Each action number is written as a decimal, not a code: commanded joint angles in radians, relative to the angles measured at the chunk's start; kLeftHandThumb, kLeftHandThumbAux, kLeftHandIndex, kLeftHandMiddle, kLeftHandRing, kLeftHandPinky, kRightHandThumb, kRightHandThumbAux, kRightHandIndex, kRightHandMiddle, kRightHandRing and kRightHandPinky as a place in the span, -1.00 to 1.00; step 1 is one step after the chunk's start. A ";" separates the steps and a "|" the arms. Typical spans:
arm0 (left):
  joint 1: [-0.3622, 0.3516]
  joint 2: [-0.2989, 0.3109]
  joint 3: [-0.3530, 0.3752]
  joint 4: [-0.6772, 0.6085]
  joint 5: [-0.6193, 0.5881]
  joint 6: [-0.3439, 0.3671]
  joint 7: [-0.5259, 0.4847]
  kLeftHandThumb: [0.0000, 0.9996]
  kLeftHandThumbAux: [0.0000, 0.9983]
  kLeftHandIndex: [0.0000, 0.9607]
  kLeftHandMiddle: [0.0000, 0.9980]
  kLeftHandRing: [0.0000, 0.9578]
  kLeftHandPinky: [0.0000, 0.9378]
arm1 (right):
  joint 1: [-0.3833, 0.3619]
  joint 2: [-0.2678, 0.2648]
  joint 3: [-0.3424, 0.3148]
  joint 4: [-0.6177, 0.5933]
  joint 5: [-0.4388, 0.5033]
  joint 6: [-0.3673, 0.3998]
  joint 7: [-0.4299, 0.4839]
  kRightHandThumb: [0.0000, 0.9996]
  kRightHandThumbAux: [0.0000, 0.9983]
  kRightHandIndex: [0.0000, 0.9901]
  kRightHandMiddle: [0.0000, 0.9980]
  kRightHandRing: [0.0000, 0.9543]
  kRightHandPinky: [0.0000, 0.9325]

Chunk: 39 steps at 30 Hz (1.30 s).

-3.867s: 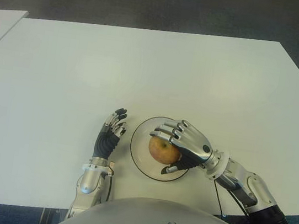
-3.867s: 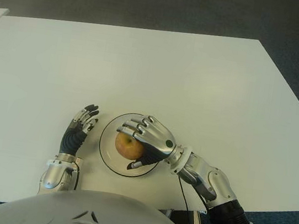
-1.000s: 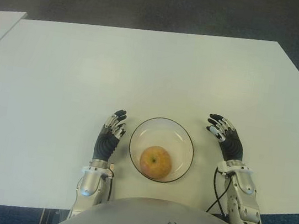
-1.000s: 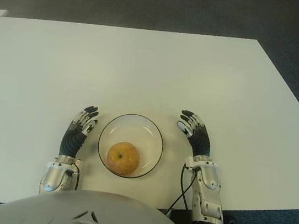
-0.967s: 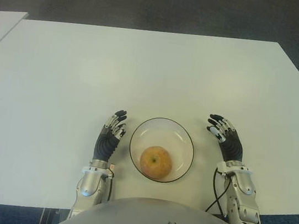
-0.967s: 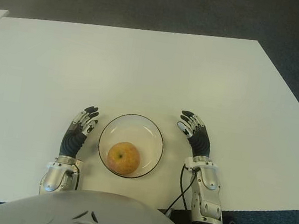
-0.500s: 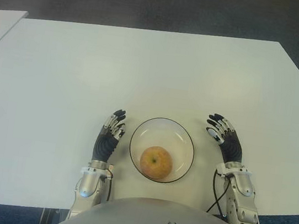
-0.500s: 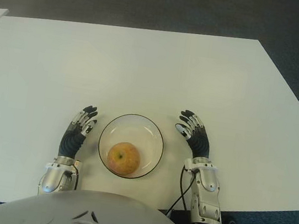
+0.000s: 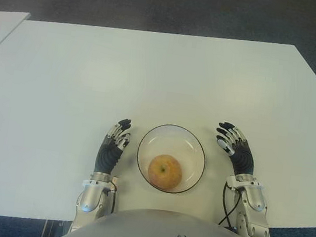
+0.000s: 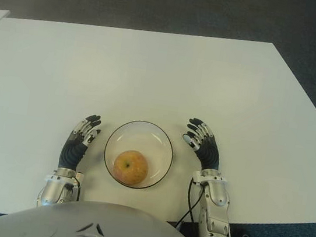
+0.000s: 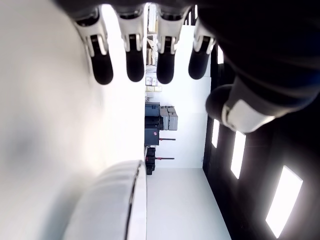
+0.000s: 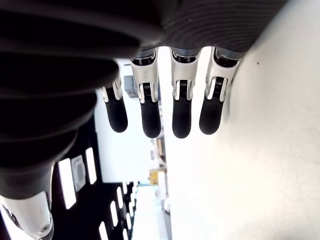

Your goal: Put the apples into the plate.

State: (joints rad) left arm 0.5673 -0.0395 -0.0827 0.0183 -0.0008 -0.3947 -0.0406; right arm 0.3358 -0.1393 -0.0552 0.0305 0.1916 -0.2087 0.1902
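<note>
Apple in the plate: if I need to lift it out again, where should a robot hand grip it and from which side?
Grip the apple around its widest part, coming from above: the plate rim rings it, blocking low side approaches, and its stem end faces up. The right robot hand, open beside the plate, looks well placed.

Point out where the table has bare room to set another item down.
The table is bare beyond the plate to its far edge. It is crowded near the robot: apple in the plate, left hand and right hand flanking.

White table; clear plate near front edge (apple inside).
</note>
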 commanded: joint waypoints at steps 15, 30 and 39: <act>0.047 0.012 0.003 0.030 -0.006 0.060 -0.001 -0.72 0.09 -0.60 -0.68 -0.66 -0.50 | 0.048 0.023 0.028 0.014 -0.042 0.072 -0.015 -0.45 0.34 -0.60 -0.49 -0.47 -0.38; 0.055 0.014 0.000 0.017 -0.015 0.069 -0.012 -0.72 0.08 -0.62 -0.67 -0.64 -0.48 | 0.053 0.014 0.045 0.048 -0.058 0.011 0.022 -0.44 0.40 -0.70 -0.45 -0.41 -0.35; 0.053 0.021 -0.002 0.018 -0.011 0.064 -0.016 -0.74 0.07 -0.63 -0.66 -0.62 -0.48 | 0.043 0.018 0.044 0.101 -0.051 -0.091 0.058 -0.44 0.41 -0.71 -0.43 -0.39 -0.31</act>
State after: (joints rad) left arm 0.5887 -0.0316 -0.0858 -0.0029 -0.0102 -0.3856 -0.0470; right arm 0.3520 -0.1295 -0.0210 0.0752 0.1462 -0.3061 0.2326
